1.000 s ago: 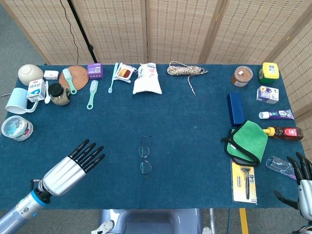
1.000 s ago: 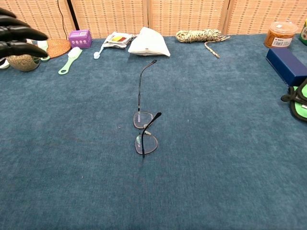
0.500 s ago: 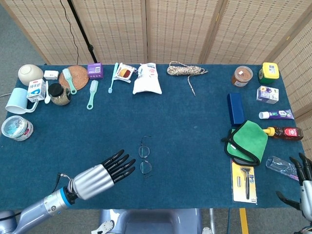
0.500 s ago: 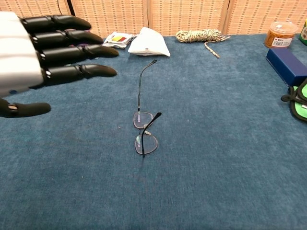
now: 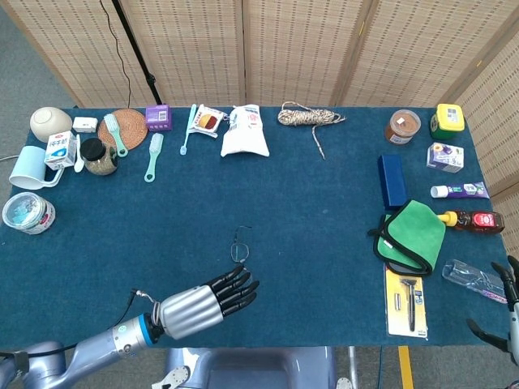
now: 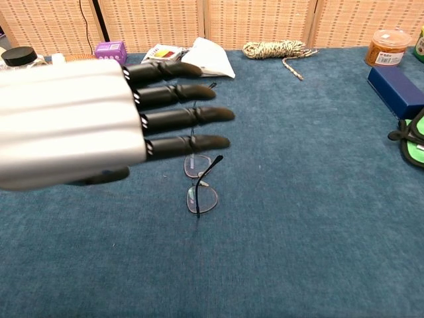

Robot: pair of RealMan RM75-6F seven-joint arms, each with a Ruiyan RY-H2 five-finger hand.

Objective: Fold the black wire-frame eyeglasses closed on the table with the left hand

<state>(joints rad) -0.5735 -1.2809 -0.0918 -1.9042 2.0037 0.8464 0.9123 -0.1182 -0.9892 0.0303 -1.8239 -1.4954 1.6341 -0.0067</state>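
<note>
The black wire-frame eyeglasses [image 6: 201,198] lie on the blue table [image 6: 318,218], lenses side by side along the near-far line. One temple stretches away toward the far side and the other stands up at an angle. My left hand [image 6: 79,126] hovers flat and empty just left of them, its dark fingers [image 6: 192,116] straight and crossing in front of the long temple. In the head view my left hand [image 5: 199,308] covers the near lens, leaving only the far lens of the eyeglasses [image 5: 239,248] showing. My right hand [image 5: 509,334] sits at the bottom right corner, mostly cut off, holding nothing.
A green cloth [image 5: 414,235], a razor pack [image 5: 405,301] and a blue case [image 5: 392,180] lie at the right. A white pouch [image 5: 243,134], brushes and a rope coil [image 5: 306,117] line the far edge. Cups and jars [image 5: 32,166] crowd the far left.
My left hand has swept right and back, from the table's left to over the eyeglasses' near lens. The right hand has slid further out of frame. The eyeglasses have not moved.
</note>
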